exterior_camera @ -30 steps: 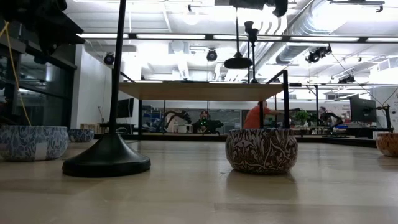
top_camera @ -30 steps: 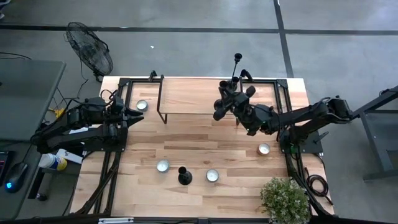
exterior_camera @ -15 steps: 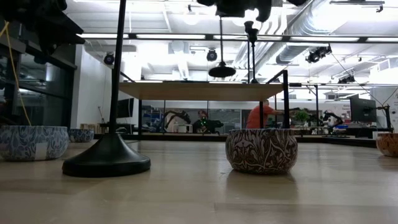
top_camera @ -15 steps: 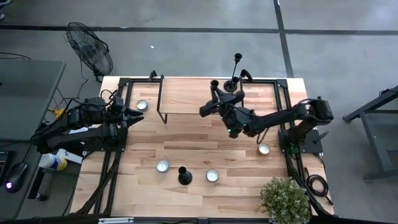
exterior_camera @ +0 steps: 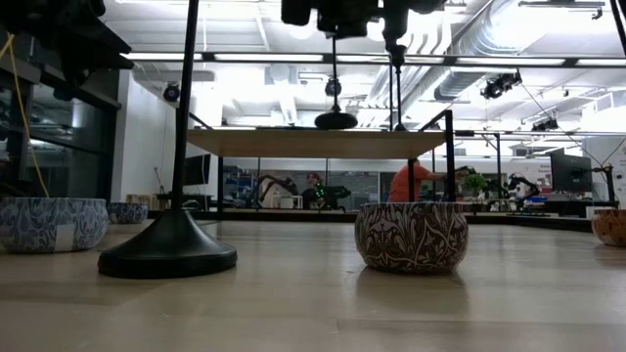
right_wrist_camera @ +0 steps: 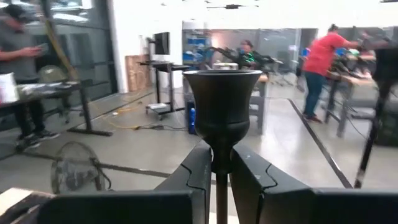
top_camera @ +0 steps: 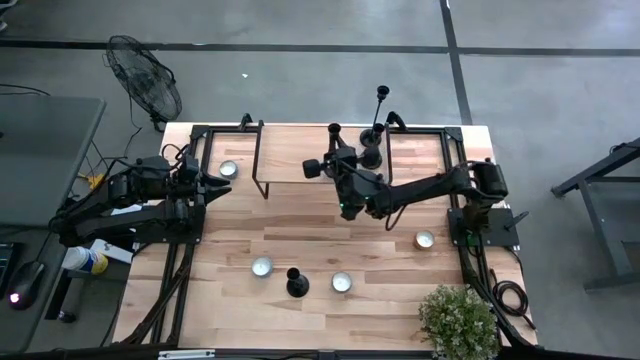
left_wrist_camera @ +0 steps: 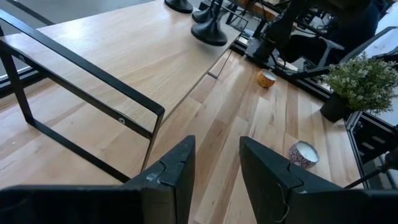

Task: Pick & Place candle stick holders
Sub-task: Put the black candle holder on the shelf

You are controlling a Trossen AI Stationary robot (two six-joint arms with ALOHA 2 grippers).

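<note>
Right gripper [right_wrist_camera: 216, 167] clamped on a matte black metal candlestick holder's [right_wrist_camera: 222, 118] thin stem, above the raised wooden shelf [top_camera: 300, 152]; left gripper [left_wrist_camera: 214, 163] parted

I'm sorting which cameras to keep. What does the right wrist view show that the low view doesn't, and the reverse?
Only the right wrist view shows the right claw shut on the stem of a matte black metal candlestick holder, just under its cup, plus a floor fan in the room.

Only the low view shows the patterned round candle tins on the wooden table, another black candlestick holder standing beside them, and the held holder's flared base hanging above the raised wooden shelf.

Both show the held candlestick holder and a person in a red shirt.
</note>
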